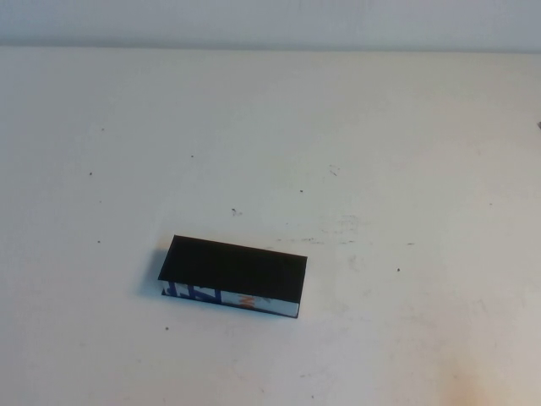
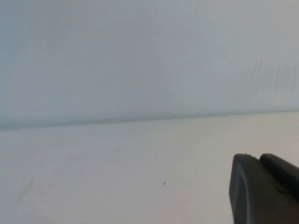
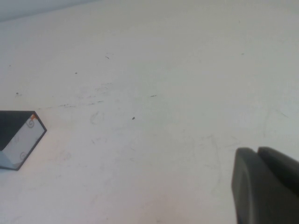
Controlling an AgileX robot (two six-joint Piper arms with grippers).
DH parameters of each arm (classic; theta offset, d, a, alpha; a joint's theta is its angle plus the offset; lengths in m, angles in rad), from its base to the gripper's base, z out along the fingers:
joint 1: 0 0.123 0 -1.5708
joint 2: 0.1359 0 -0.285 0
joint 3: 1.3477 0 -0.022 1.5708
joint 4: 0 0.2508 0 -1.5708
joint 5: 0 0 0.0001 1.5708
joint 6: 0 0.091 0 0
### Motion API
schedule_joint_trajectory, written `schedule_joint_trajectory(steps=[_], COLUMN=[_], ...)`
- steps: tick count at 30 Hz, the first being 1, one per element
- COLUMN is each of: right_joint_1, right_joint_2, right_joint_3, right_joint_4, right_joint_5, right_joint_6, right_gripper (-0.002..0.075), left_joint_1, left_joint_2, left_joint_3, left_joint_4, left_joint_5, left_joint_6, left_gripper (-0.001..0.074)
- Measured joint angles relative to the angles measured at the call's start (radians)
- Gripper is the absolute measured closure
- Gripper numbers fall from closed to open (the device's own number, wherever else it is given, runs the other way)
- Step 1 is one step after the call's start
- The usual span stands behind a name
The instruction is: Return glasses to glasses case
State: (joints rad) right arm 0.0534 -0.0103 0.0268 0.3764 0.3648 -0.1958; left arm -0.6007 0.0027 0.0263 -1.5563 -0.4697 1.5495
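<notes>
The glasses case (image 1: 234,274) lies on the white table, a little left of centre and toward the front, its flat black face up and its white side panel with blue and orange print facing me. One corner of it shows in the right wrist view (image 3: 19,138). The glasses are not in view. My left gripper (image 2: 258,158) is shut and empty, well above bare table near the back wall. My right gripper (image 3: 257,151) is shut and empty over bare table, well apart from the case. Neither arm shows in the high view.
The white table (image 1: 380,152) carries only small dark specks and faint scuff marks. A pale wall (image 2: 140,56) rises behind its far edge.
</notes>
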Motion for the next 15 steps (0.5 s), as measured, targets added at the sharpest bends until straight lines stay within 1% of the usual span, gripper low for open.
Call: schedule_joint_trajectory(steps=[2, 4, 7, 10, 12, 14, 15], right_joint_1=[0.000, 0.000, 0.000, 0.000, 0.000, 0.000, 0.000], right_joint_2=[0.000, 0.000, 0.000, 0.000, 0.000, 0.000, 0.000], right_joint_3=[0.000, 0.000, 0.000, 0.000, 0.000, 0.000, 0.000], right_joint_4=[0.002, 0.002, 0.002, 0.002, 0.002, 0.002, 0.002], right_joint_5=[0.000, 0.000, 0.001, 0.001, 0.001, 0.001, 0.001], right_joint_6=[0.000, 0.000, 0.000, 0.000, 0.000, 0.000, 0.000], right_gripper=[0.0737, 0.0737, 0.0737, 0.0737, 0.0737, 0.0737, 0.0737], left_joint_1=[0.099, 0.192, 0.331, 0.464, 0.536, 0.583, 0.601], left_joint_2=[0.000, 0.000, 0.000, 0.000, 0.000, 0.000, 0.000], left_joint_3=[0.000, 0.000, 0.000, 0.000, 0.000, 0.000, 0.000], left_joint_4=[0.121, 0.195, 0.243, 0.258, 0.264, 0.287, 0.331], left_joint_5=[0.118, 0.204, 0.292, 0.344, 0.369, 0.392, 0.410], left_joint_6=[-0.021, -0.087, -0.136, -0.147, -0.150, -0.158, -0.184], left_gripper=[0.0736, 0.0736, 0.0736, 0.0736, 0.0736, 0.0736, 0.0736])
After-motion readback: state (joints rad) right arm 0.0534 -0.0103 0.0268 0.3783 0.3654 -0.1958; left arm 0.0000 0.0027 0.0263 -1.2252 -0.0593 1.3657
